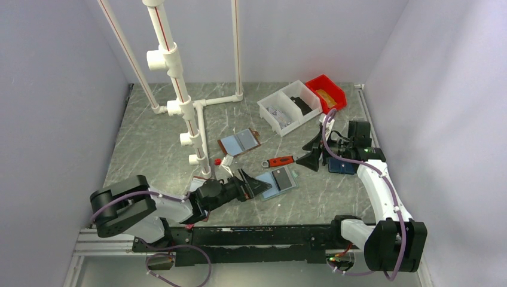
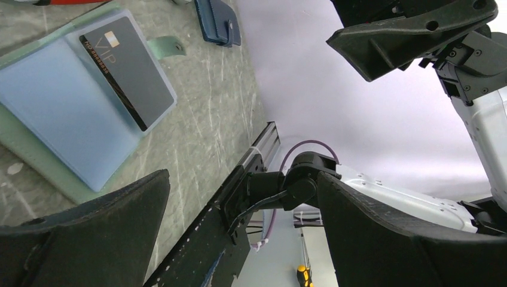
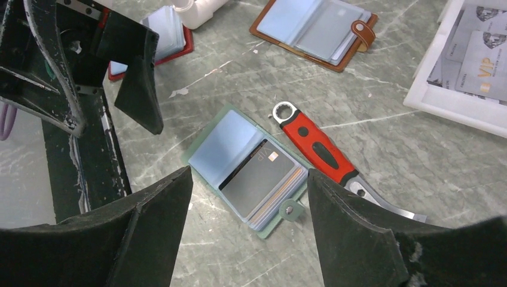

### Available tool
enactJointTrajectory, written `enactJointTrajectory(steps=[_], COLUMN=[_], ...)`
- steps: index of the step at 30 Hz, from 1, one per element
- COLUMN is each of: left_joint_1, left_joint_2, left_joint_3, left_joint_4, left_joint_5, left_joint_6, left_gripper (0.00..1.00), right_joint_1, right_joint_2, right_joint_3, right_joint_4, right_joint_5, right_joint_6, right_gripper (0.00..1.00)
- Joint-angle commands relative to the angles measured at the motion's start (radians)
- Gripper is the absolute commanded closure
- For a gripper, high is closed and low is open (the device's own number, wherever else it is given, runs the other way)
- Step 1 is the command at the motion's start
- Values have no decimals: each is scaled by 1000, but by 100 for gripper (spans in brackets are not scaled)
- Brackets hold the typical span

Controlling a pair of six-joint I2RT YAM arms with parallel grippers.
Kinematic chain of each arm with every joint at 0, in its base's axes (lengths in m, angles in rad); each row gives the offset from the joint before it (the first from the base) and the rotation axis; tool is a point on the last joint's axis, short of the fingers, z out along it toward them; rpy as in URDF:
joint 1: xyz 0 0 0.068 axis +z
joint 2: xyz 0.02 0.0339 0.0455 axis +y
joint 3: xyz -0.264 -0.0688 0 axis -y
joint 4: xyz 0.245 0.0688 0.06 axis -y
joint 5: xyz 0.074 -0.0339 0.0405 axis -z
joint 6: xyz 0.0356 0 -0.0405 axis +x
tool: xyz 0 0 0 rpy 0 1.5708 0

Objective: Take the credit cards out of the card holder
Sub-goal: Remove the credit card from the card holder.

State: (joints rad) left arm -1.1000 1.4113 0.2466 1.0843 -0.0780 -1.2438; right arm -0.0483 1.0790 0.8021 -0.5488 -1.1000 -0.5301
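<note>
Locating item one is requested: where is the card holder [image 1: 273, 190] placed, and how is it turned? (Enquirer)

It is laid open and flat on the table [image 1: 155, 149], between the two arms. In the top view its long axis is run from lower left to upper right. A dark credit card [image 1: 283, 177] is seated in the panel nearer the right arm. (Keeper)

What is supplied by the wrist views alone? (Enquirer)

From the left wrist, "VIP" lettering and a chip are read on the card. From the right wrist, a stack of card edges is seen beneath it, and a snap tab [image 3: 289, 209] is seen at that panel's outer edge, close to a red-handled wrench [image 3: 314, 146]. (Keeper)

How are the fingers recorded? (Enquirer)

On the left gripper [image 1: 252, 182] they are spread wide with nothing between them, just beside the holder's bare panel. On the right gripper [image 1: 312, 153] they are parted too, raised over the table, with nothing gripped. (Keeper)
</note>
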Motion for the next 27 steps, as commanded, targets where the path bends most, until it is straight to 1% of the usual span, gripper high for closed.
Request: enactJointTrajectory(steps=[1, 4, 6, 11, 13, 19, 22, 27], left_joint_1=[3, 5, 8, 9, 9, 9, 9, 9], left_joint_2=[48, 63, 57, -14, -44, -88, -83, -67], left_joint_3=[51, 68, 89, 152, 176, 254, 284, 297], left_joint_4=[89, 75, 23, -206, -287, -476, -517, -536], left_joint_5=[31, 40, 49, 57, 57, 31, 23, 18], left_joint_6=[31, 41, 52, 107, 129, 178, 184, 174], left_gripper=[2, 3, 3, 3, 3, 5, 5, 7], right_joint_1=[18, 29, 31, 31, 31, 30, 30, 31], right_joint_2=[-18, -20, -20, -12, -6, 16, 33, 79], right_joint_3=[38, 40, 40, 37, 32, 26, 27, 42], right_joint_4=[15, 16, 19, 26, 29, 22, 1, -66], right_joint_5=[-49, -37, -26, -8, 0, 26, 36, 68], right_joint_6=[14, 22, 29, 37, 38, 27, -1, -97], right_gripper=[27, 27, 27, 26, 24, 21, 19, 20])
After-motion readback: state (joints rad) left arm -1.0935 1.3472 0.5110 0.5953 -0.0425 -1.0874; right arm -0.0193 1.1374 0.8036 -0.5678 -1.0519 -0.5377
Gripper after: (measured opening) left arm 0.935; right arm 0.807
